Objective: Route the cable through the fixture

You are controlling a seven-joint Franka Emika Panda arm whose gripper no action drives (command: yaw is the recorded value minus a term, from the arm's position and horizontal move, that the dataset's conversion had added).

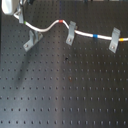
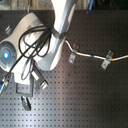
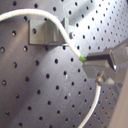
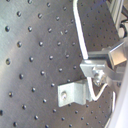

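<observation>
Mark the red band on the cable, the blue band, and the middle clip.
red band (image 1: 61, 22): first exterior view, centre of the red mark on the white cable.
blue band (image 1: 95, 36): first exterior view, middle of the blue mark.
middle clip (image 1: 71, 33): first exterior view, centre of its metal plate.

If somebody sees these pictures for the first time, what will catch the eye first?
First comes the white cable, a bright line across the top of the dark holed table in the first exterior view, with a red band and a blue band. It passes three metal brackets, such as the middle one. In the second exterior view, the big white robot arm fills the second exterior view's upper left.
</observation>
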